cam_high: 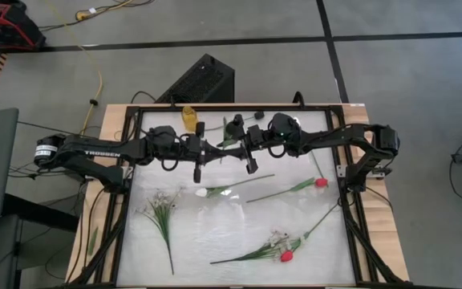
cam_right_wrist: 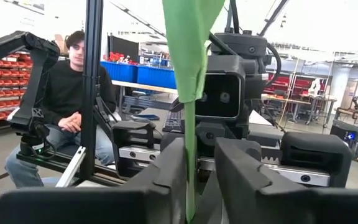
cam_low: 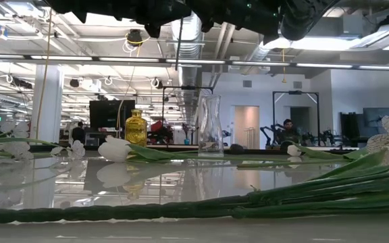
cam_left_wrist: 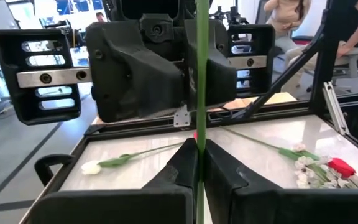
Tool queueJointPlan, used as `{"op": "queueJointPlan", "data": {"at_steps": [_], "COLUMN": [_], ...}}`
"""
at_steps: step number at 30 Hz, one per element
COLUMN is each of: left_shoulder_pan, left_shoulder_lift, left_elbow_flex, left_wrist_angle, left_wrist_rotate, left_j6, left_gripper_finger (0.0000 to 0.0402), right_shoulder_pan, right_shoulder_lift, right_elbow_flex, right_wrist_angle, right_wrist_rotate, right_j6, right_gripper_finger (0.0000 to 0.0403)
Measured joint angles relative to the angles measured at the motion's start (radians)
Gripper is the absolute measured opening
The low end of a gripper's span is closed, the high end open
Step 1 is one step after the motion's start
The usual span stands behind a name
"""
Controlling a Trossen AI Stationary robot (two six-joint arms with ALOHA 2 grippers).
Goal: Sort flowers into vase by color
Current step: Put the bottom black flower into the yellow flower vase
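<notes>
left gripper [cam_left_wrist: 199, 163]: raised over the far half of the surface [cam_high: 215, 233], facing the right gripper; jaws closed on a thin green stem [cam_left_wrist: 201, 74] that runs upright between them.
right gripper [cam_right_wrist: 192, 180]: raised opposite the left gripper, nearly meeting it; jaws opening around the same stem just under a folded green leaf [cam_right_wrist: 188, 37].
held flower: suspended between both grippers, clear of the surface; head colour cannot be told.
clear vase [cam_low: 210, 126]: upright at the far edge of the surface, below the grippers.
yellow vase [cam_low: 135, 128]: upright, left of the clear vase in the low view.
white tulip [cam_high: 202, 193]: flat on the surface, nearer than the clear vase.
red tulips [cam_high: 321, 183]: one lying toward the right-arm side, another [cam_high: 286, 256] at the near edge beside a white-blossom sprig [cam_high: 277, 238].
leafy sprig [cam_high: 160, 210]: lying on the left-arm side.
person [cam_right_wrist: 67, 106]: seated beyond the surface.
</notes>
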Motion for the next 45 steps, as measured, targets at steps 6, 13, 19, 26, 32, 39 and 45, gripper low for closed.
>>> {"op": "queueJointPlan", "data": {"at_steps": [6,13,19,26,32,39,45], "left_shoulder_pan": [0.001,0.037,0.125,0.372,0.609,0.687,0.711], "left_shoulder_lift": [0.000,-0.017,-0.057,-0.071,-0.071,-0.071,-0.070], "left_elbow_flex": [0.000,0.000,0.000,-0.001,-0.038,-0.081,-0.144], "left_wrist_angle": [-0.001,-0.016,-0.050,-0.050,-0.040,-0.016,0.110], "left_wrist_rotate": [-0.071,-0.115,-0.226,-0.247,-0.127,-0.054,-0.066], "left_j6": [-0.002,0.014,0.086,0.082,-0.044,-0.068,-0.046], "left_gripper_finger": [0.0000,0.0000,0.0000,0.0000,0.0000,0.0000,0.0000], "right_shoulder_pan": [-0.014,-0.071,-0.119,-0.080,-0.042,-0.013,0.019], "right_shoulder_lift": [-0.024,-0.181,-0.309,-0.408,-0.564,-0.729,-0.798], "right_elbow_flex": [-0.001,-0.001,0.000,-0.106,-0.310,-0.503,-0.577], "right_wrist_angle": [-0.071,-0.511,-0.924,-1.068,-0.927,-0.815,-0.768], "right_wrist_rotate": [0.002,-0.002,0.002,0.109,0.139,0.141,0.142], "right_j6": [0.058,-0.014,-0.055,-0.078,-0.028,0.071,0.117], "right_gripper_finger": [0.0197,0.0245,0.0240,0.0235,0.0234,0.0234,0.0234]}}
